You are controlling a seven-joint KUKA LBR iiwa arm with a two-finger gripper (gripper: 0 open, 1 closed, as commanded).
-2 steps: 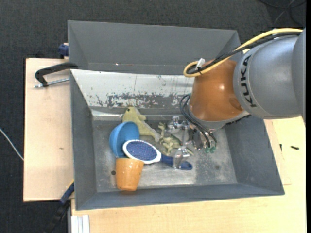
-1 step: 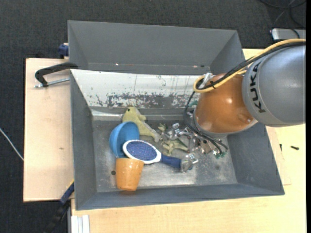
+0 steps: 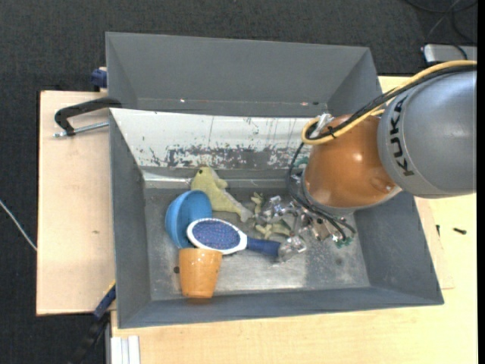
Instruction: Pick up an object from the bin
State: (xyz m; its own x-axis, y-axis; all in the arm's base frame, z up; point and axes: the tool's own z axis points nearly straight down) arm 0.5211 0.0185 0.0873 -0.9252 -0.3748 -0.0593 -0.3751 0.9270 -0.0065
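My gripper (image 3: 297, 237) is low in the bin's right half, under the arm's orange cover. Its metal tip sits right at the end of the blue handle of a round brush (image 3: 217, 236) that has a white rim and a blue bristle face. A small camouflage-patterned thing (image 3: 264, 208) lies just left of the gripper. The view does not show whether anything is held.
A blue bowl (image 3: 184, 214) lies left of the brush, partly under it. An orange cup (image 3: 199, 272) lies on its side near the front left. A pale yellow-green soft toy (image 3: 215, 190) rests toward the back wall. The arm covers the bin's right side.
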